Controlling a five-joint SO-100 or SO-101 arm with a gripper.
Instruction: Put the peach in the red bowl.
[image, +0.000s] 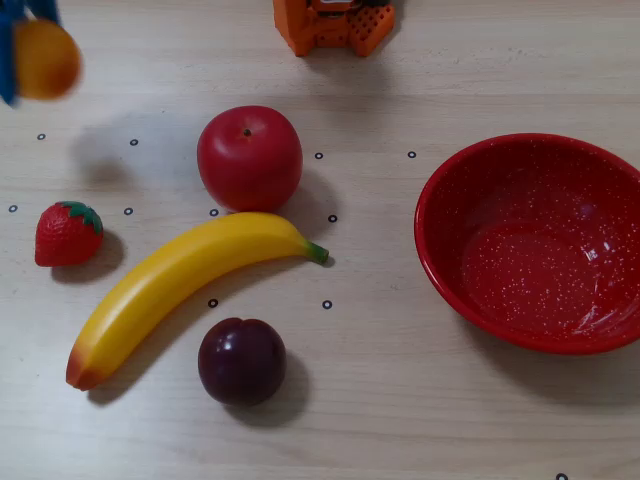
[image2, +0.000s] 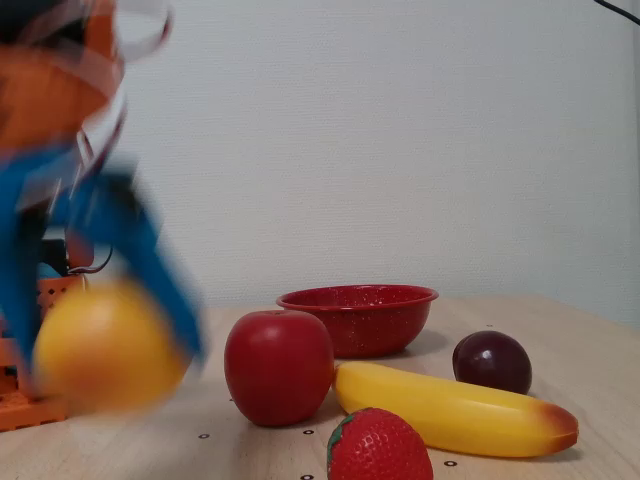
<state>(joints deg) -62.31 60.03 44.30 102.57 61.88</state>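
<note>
We see the blue gripper at the left of the fixed view, motion-blurred, its fingers closed around the peach and raised off the table. Overhead, it sits in the upper left corner.

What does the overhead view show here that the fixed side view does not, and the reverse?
Only the overhead view shows the speckled inside of the red bowl, which holds no fruit, and the small ring marks across the table. Only the fixed view shows that the peach is clear of the table, blurred, between the blue fingers of the hand, and the white wall behind. Both show the apple, banana, plum, strawberry, peach and bowl.
</note>
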